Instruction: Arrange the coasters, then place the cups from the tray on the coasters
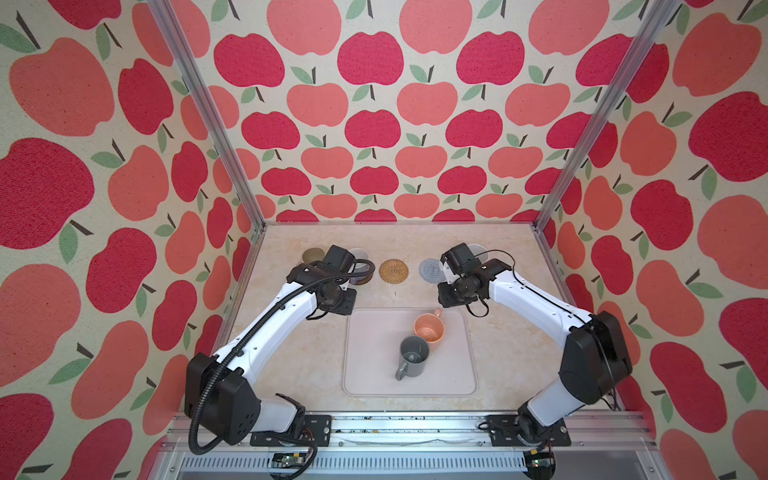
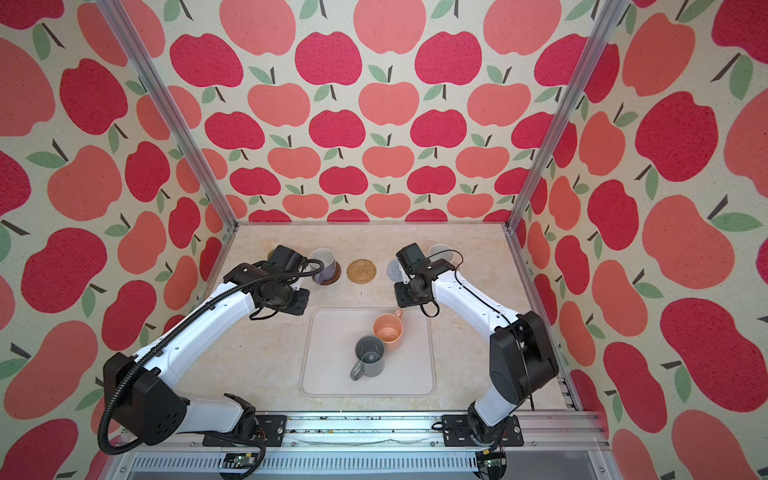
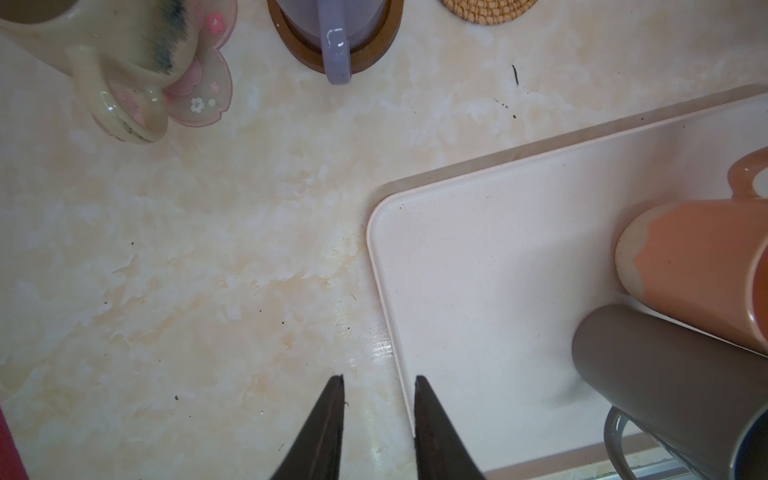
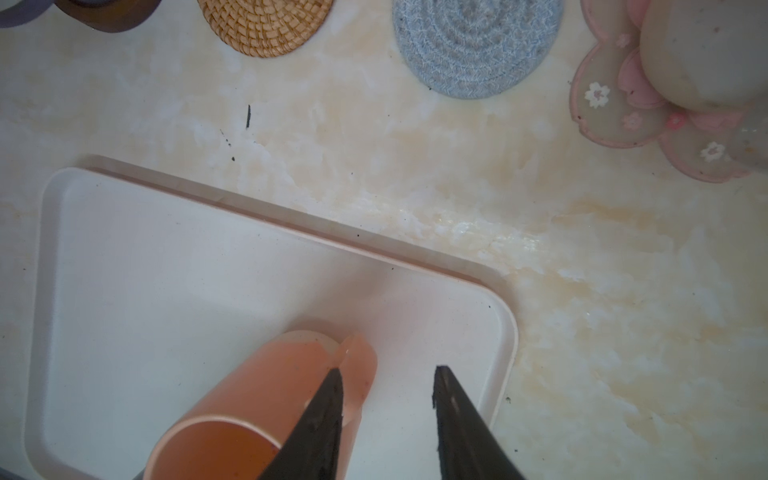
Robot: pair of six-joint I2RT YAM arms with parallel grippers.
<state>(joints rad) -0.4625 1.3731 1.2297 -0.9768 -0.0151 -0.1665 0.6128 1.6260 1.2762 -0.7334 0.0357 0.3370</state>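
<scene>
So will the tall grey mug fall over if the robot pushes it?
Pushed near the top it would probably tip: the grey mug is tall and narrow. Pushed low, it may slide on the smooth tray. It looks like hard ceramic, so likely stiff and breakable.

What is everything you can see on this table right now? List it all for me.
tray: one, pale grey-white, near middle
peach mug: one, peach-orange, on tray
dark grey mug: one, on tray beside it
lavender mug: one, on dark brown coaster
beige-olive mug: one, on left pink flower coaster
white speckled mug: one, on right pink flower coaster
rattan coaster: one, tan, bare
knitted coaster: one, grey-blue, bare
table: one, cream marbled
left fingers: two, black, apart, empty
right fingers: two, black, apart, empty
</scene>
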